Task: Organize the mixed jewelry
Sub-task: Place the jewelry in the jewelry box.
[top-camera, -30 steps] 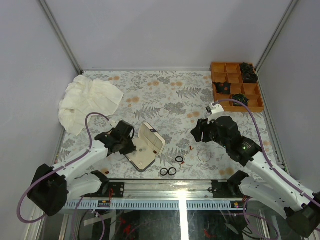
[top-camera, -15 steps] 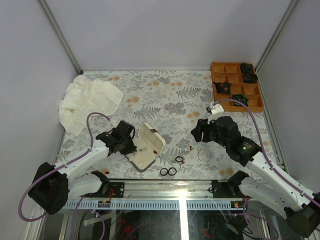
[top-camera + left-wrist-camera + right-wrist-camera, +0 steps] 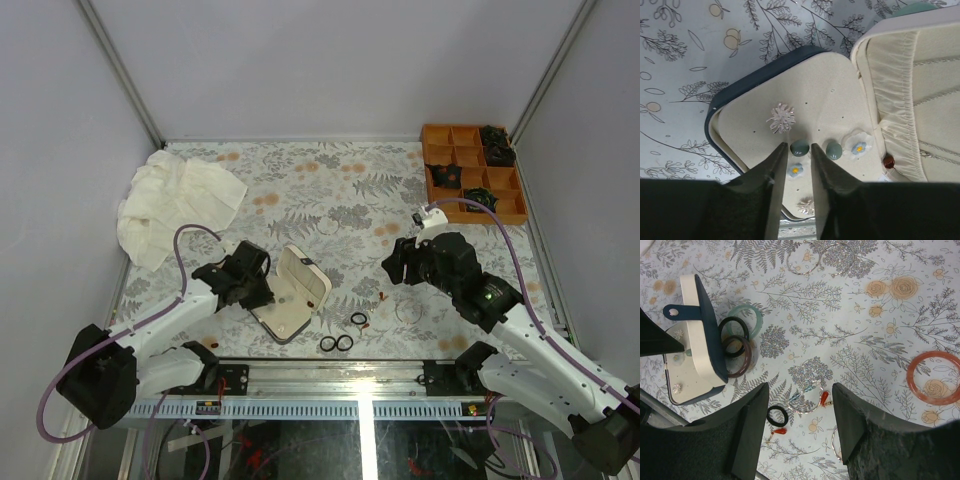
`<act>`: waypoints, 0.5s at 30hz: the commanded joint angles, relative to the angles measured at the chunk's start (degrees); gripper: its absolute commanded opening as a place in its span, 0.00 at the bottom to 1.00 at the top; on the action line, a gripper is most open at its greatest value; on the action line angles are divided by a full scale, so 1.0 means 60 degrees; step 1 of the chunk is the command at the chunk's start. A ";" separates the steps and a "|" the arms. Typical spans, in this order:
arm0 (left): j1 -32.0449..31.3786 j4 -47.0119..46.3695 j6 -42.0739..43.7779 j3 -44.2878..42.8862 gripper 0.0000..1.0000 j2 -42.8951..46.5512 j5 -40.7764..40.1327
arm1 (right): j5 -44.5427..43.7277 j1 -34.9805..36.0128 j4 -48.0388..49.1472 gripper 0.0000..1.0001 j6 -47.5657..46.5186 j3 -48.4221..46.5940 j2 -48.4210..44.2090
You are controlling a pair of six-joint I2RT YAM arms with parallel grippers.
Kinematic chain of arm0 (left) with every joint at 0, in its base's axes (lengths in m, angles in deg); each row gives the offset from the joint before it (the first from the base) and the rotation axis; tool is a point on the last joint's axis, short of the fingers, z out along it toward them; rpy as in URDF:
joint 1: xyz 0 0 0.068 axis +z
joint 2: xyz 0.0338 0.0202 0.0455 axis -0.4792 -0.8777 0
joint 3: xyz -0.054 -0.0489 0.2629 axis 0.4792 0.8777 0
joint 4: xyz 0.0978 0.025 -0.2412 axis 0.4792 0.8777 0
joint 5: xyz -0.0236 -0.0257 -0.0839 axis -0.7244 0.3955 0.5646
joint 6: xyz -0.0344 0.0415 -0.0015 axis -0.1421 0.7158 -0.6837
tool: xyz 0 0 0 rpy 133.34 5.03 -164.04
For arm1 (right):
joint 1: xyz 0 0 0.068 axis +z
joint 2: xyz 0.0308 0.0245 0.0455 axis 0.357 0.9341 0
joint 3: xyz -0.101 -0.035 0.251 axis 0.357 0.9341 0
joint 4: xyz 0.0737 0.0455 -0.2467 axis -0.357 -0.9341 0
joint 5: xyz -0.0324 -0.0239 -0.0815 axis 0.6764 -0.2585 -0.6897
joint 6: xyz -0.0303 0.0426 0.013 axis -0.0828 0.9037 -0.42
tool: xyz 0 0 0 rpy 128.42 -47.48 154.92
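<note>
The case (image 3: 284, 316) lies open on the tabletop (image 3: 300, 190), near the front edge and left of the middle. The left tool (image 3: 798, 145) reaches over its cream base. Its jaws stand close together with only a narrow gap. A green stud (image 3: 800, 148) sits right at the tips, and I cannot tell if they pinch it. Beside it on the base lie a silver flower (image 3: 781, 118) and a second stud (image 3: 834, 149).

The right tool (image 3: 800, 388) hangs above the tabletop, to the right of the case. Its jaws are wide apart and it holds nothing.

The loose jewelry (image 3: 358, 320) is spread on the tabletop between the two arms. Two black rings (image 3: 336, 343) lie side by side near the front edge. The red bits (image 3: 383, 296) are near them, and a clear hoop (image 3: 408, 310) is more to the right. Some bangles (image 3: 756, 316) overlap just beside the case lid.

An orange tray (image 3: 505, 212) stands in the far right corner. A white cloth (image 3: 175, 205) lies at the far left.
</note>
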 commanded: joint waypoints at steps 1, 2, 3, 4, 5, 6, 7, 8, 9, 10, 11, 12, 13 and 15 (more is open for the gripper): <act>0.0014 0.0044 0.0144 -0.0155 0.28 0.0001 0.0146 | -0.0035 0.0073 0.0303 0.61 0.0036 -0.0114 -0.0149; 0.0014 0.0053 0.0144 -0.0167 0.30 0.0007 0.0150 | -0.0026 0.0074 0.0297 0.61 0.0032 -0.0107 -0.0139; 0.0010 0.0054 0.0144 -0.0174 0.31 0.0025 0.0149 | -0.0008 0.0071 0.0307 0.61 0.0032 -0.0106 -0.0149; 0.0010 0.0065 0.0144 -0.0179 0.32 0.0045 0.0149 | -0.0013 0.0068 0.0305 0.61 0.0028 -0.0120 -0.0152; 0.0006 0.0077 0.0144 -0.0198 0.33 0.0048 0.0169 | -0.0021 0.0074 0.0297 0.61 0.0032 -0.0122 -0.0143; 0.0009 0.0093 0.0144 -0.0213 0.34 0.0066 0.0157 | -0.0011 0.0078 0.0300 0.61 0.0032 -0.0120 -0.0151; 0.0013 0.0110 0.0144 -0.0231 0.34 0.0096 0.0146 | -0.0006 0.0067 0.0295 0.61 0.0039 -0.0124 -0.0148; 0.0010 0.0136 0.0144 -0.0257 0.34 0.0111 0.0124 | -0.0007 0.0068 0.0291 0.61 0.0022 -0.0121 -0.0159; 0.0010 0.0185 0.0144 -0.0279 0.34 0.0138 0.0122 | 0.0000 0.0072 0.0299 0.61 0.0022 -0.0120 -0.0158; 0.0009 0.0222 0.0124 -0.0307 0.35 0.0184 0.0101 | 0.0012 0.0070 0.0302 0.61 0.0023 -0.0120 -0.0140; 0.0008 0.0267 0.0109 -0.0334 0.35 0.0232 0.0071 | 0.0020 0.0076 0.0303 0.61 0.0018 -0.0133 -0.0149; 0.0009 0.0344 0.0094 -0.0364 0.36 0.0307 0.0044 | 0.0023 0.0075 0.0301 0.61 0.0017 -0.0142 -0.0141; 0.0009 0.0422 0.0076 -0.0393 0.36 0.0399 -0.0005 | 0.0033 0.0073 0.0290 0.61 0.0017 -0.0156 -0.0118; 0.0009 0.0546 0.0022 -0.0447 0.36 0.0615 -0.0090 | 0.0084 0.0071 0.0274 0.61 0.0022 -0.0181 -0.0084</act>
